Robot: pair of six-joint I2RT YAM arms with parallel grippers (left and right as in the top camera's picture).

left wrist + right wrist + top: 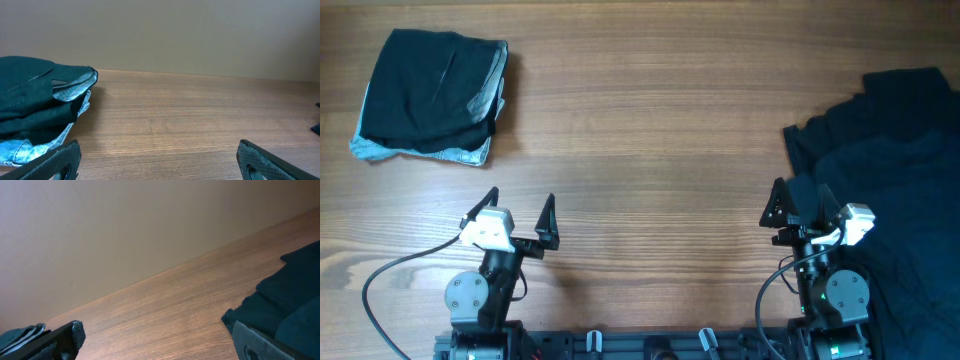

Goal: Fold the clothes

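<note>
**Far left corner.** A folded stack (425,90) of dark garments lies flat on the counter (650,120), well apart from both arms. A pale lining (492,88) shows along its right side. A light-blue denim pair (365,148) lies at the bottom with only its edge exposed. The number of dark pieces in the stack cannot be told. In the left wrist view the stack (35,95) is cut off by the left border, and the denim (17,150) shows beneath it.

**Near edge, left of centre.** The left pincer (521,200) stands released over bare counter, its fingers spread wide with nothing between them. The left wrist view catches only the fingertips (55,162) at the bottom border.

**Near edge, right.** The right pincer (801,195) is likewise released and holds nothing. In the overhead view its right finger overlaps the dark cloth, black on black, but it is well above the fabric, not touching it. In the right wrist view the fingers (257,342) sit wide apart, and cloth lies just beyond the right one.

**Right edge.** A loose dark pile (890,160) of unfolded garments spreads from the middle of that edge towards the near right corner and runs out of frame. The right wrist view shows only its left margin (285,300). Individual pieces cannot be separated, and no waistband can be made out.
</note>
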